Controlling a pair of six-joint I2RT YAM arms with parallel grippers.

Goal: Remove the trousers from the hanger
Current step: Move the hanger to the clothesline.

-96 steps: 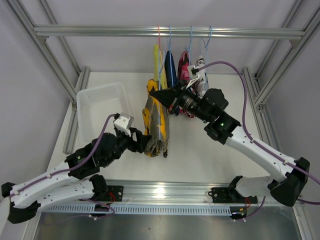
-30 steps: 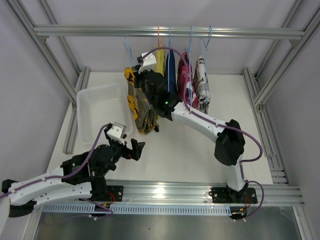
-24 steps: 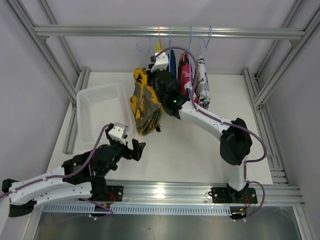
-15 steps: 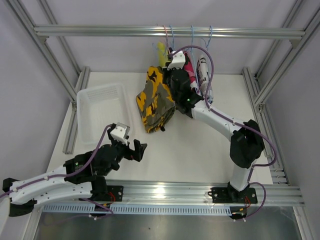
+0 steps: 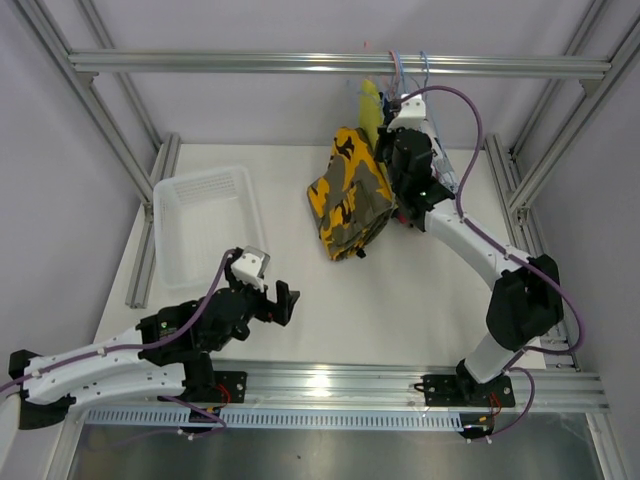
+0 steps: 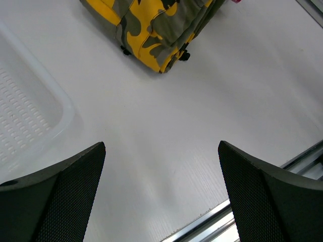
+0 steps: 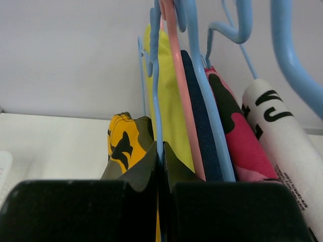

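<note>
My right gripper [image 5: 393, 138] is shut on the thin wire of a blue hanger [image 7: 157, 101]; in the right wrist view [image 7: 161, 149] its jaws pinch that wire. The yellow-brown camouflage trousers [image 5: 350, 192] hang from it, folded, above the table. Beside them, bunched on other hangers, are the yellow trousers [image 7: 171, 101], a navy pair [image 7: 199, 116], a pink-red pair [image 7: 237, 136] and a white lettered pair [image 7: 282, 136]. My left gripper [image 5: 286, 301] stands open low over the table, nothing between its fingers [image 6: 75, 191]. The camouflage trousers [image 6: 151, 25] lie well ahead of it.
A white perforated tray [image 5: 205, 225] sits at the left of the table. The hanger hooks crowd together on the aluminium rail [image 5: 250, 63] at the back right. Frame posts stand along both sides, and a metal rail runs along the table's near edge [image 6: 212, 227].
My right arm has swung from left to right under the rail with the camouflage trousers on their hanger, bunching the other hangers rightward. My left gripper sank slightly, still open.
</note>
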